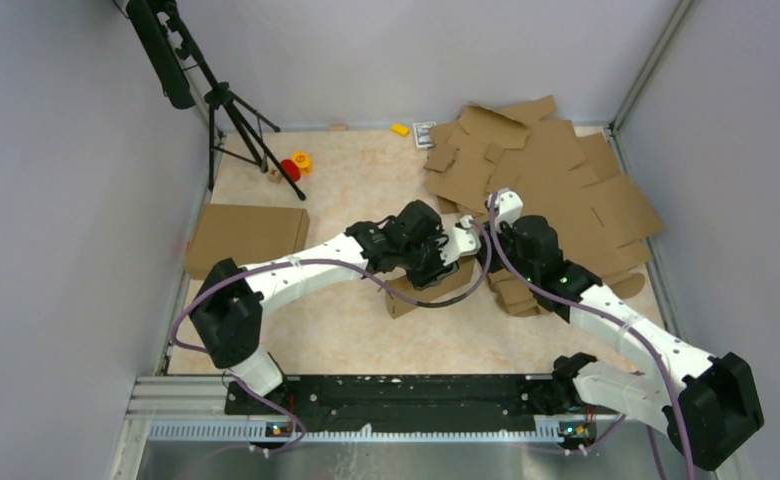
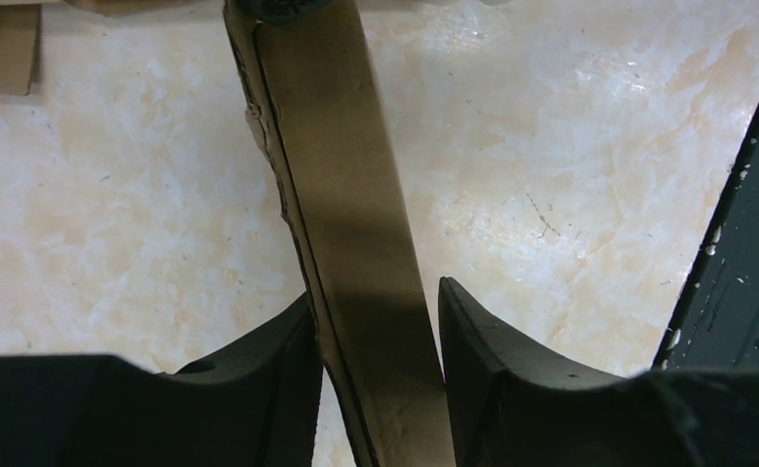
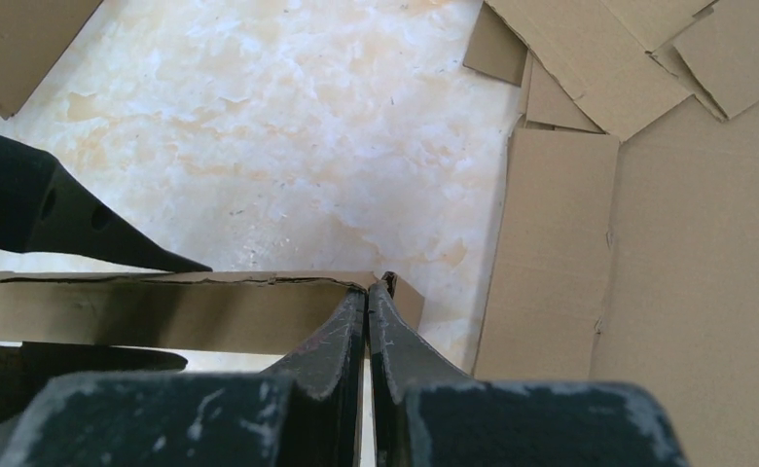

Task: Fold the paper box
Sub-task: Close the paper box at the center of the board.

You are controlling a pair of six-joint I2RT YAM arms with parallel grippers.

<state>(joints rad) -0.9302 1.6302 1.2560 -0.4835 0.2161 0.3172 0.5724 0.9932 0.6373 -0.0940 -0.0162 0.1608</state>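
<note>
The paper box [image 1: 406,300] is a brown cardboard blank, partly folded, in the middle of the table under both wrists. In the left wrist view one upright wall of the paper box [image 2: 346,195] runs between the fingers of my left gripper [image 2: 374,292]. The left finger lies against it, and a sliver of floor shows beside the right fingertip [image 2: 453,302], so the jaws are open. My right gripper [image 3: 368,289] is shut, its tips at the corner where a long wall of the paper box [image 3: 162,311] meets the end wall. I cannot tell whether cardboard is pinched between them. From above, the left gripper [image 1: 444,268] and the right gripper [image 1: 478,250] are close together.
A heap of flat cardboard blanks [image 1: 556,180] covers the back right and reaches under the right arm [image 3: 648,243]. A finished cardboard box [image 1: 246,235] lies at the left edge. A black tripod [image 1: 231,110] stands at the back left beside small red [image 1: 291,168] and yellow [image 1: 400,129] items.
</note>
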